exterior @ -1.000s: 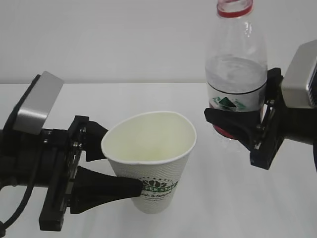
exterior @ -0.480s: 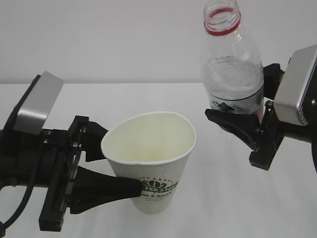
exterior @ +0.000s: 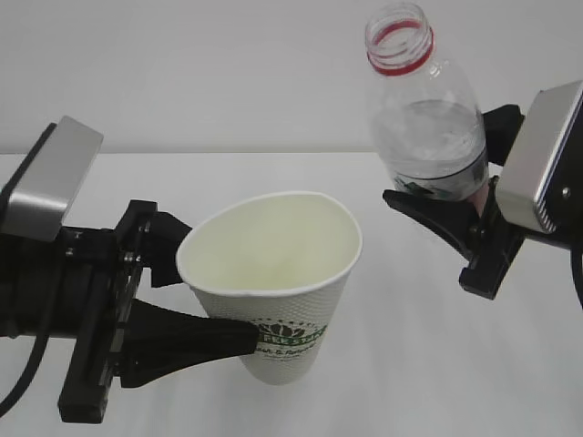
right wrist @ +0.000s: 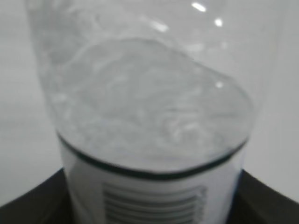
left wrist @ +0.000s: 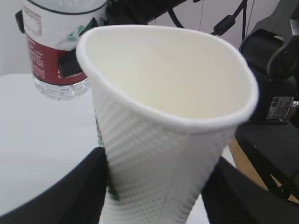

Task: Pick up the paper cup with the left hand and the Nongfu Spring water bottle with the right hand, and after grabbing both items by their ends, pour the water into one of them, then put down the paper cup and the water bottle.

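left hand [exterior: 239,339] clamped on the paper cup [exterior: 273,282] around its middle, cup held above the table [exterior: 401,364], mouth open and squeezed out of round. right hand [exterior: 442,214] grips the nongfu spring water bottle [exterior: 426,118] at its lower label, uncapped, leaning toward the cup. water [right wrist: 149,102] inside sits slanted.

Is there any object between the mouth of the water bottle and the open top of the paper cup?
Nothing visible. The Nongfu Spring water bottle, uncapped, is held up to the right of the paper cup, leaning toward it, with only open air between them.
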`<act>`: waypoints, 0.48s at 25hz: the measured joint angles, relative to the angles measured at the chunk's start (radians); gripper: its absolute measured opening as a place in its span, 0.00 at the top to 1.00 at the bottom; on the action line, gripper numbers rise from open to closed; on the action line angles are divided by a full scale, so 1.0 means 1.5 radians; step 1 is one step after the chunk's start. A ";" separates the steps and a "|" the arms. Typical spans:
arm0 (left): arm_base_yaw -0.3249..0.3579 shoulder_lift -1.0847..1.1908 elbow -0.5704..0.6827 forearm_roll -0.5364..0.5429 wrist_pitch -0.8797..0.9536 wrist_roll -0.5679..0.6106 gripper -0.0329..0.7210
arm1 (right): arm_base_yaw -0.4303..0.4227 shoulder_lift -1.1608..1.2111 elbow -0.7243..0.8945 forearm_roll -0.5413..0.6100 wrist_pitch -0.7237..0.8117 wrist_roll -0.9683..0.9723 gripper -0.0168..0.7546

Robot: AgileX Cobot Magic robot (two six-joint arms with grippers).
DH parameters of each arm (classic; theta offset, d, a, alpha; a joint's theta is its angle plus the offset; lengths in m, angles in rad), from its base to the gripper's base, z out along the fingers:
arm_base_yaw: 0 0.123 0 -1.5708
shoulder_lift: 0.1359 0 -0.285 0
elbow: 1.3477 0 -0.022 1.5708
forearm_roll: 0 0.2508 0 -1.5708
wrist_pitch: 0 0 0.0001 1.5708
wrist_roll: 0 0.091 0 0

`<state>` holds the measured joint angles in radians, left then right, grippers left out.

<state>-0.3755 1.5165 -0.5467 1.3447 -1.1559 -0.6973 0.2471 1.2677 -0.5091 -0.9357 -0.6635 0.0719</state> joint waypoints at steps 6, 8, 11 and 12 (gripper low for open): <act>0.000 -0.001 0.000 0.011 0.000 0.018 0.38 | 0.000 0.000 -0.030 -0.010 0.004 -0.015 0.35; 0.000 -0.001 0.000 0.012 0.000 0.020 0.38 | 0.000 0.000 -0.036 -0.020 0.013 -0.021 0.35; 0.000 -0.001 0.000 0.012 0.000 0.022 0.38 | 0.000 0.000 -0.041 -0.025 0.027 -0.037 0.35; 0.000 -0.001 0.000 0.012 0.000 0.022 0.38 | 0.000 0.000 -0.043 -0.028 0.030 -0.048 0.35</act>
<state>-0.3755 1.5144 -0.5467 1.3624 -1.1559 -0.6638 0.2471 1.2677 -0.5730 -0.9773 -0.6182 0.0000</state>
